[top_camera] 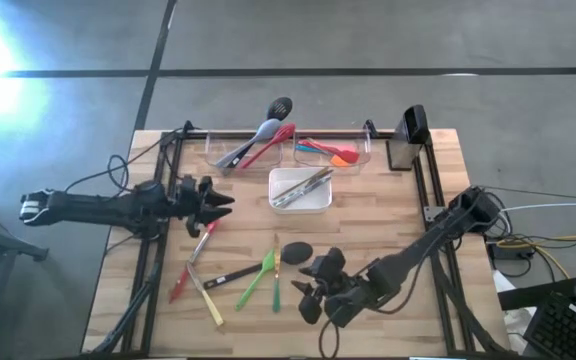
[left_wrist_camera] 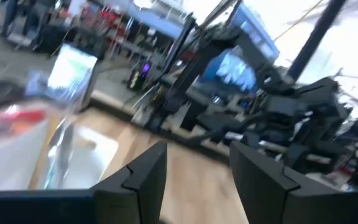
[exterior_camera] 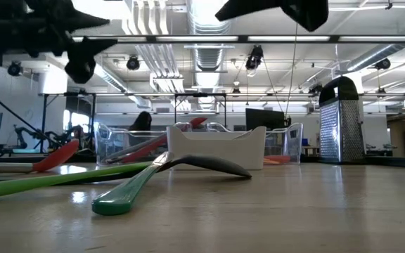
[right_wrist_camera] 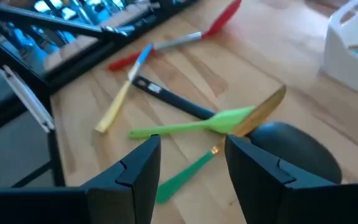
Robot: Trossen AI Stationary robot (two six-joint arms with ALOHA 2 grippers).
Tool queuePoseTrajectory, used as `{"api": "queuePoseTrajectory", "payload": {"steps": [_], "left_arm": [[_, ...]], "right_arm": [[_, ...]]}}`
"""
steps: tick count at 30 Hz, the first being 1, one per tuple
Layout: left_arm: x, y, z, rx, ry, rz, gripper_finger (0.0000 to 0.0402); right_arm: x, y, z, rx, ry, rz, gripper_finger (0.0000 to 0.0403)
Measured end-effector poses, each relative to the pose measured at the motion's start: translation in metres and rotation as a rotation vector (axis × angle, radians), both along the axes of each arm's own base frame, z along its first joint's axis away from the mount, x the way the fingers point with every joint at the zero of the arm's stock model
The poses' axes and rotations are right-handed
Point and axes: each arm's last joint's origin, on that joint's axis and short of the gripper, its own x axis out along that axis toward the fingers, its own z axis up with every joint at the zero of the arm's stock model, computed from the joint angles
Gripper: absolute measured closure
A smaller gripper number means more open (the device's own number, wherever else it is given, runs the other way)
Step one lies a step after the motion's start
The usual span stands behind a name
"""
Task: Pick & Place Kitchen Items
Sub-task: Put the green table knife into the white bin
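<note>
Several loose utensils lie flat on the wooden table: a red spatula [top_camera: 193, 255], a yellow-handled one [top_camera: 208, 300], two green ones [top_camera: 258, 278] and a black spoon [top_camera: 298, 250]. My right gripper [top_camera: 306, 283] hovers open just right of them; in its wrist view [right_wrist_camera: 191, 168] the fingers stand above the green spatula [right_wrist_camera: 197, 127], touching nothing. My left gripper [top_camera: 230, 200] is open and empty in the air left of the white dish [top_camera: 320, 205], which holds thin utensils [top_camera: 303, 187]. Its wrist view [left_wrist_camera: 197, 180] shows nothing between the fingers.
Two clear bins stand at the far edge: the left one [top_camera: 230, 160] holds grey, red and black utensils, the right one [top_camera: 363, 150] blue, red and orange ones. A metal box grater [exterior_camera: 339, 119] stands at the far right. Bare wood lies right of the dish.
</note>
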Motion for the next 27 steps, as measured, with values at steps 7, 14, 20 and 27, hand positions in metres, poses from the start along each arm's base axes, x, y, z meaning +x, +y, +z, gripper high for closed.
{"api": "queuePoseTrajectory", "payload": {"steps": [7, 14, 20, 27], "left_arm": [[0.005, 0.000, -0.015, -0.010, 0.100, 0.001, 0.0223], [0.021, -0.008, -0.001, 0.233, 0.329, -0.151, 0.0223], [0.052, -0.031, 0.026, 0.486, 0.564, -0.348, 0.0223], [0.098, -0.071, 0.034, 0.788, 0.631, -0.581, 0.0223]], "right_arm": [[0.018, 0.008, -0.022, 0.055, -0.042, 0.010, 0.0235], [0.005, -0.004, -0.012, -0.043, 0.088, 0.027, 0.0242], [-0.020, -0.019, 0.003, -0.140, 0.217, -0.034, 0.0241], [-0.055, -0.033, 0.019, -0.204, 0.331, -0.103, 0.0247]]}}
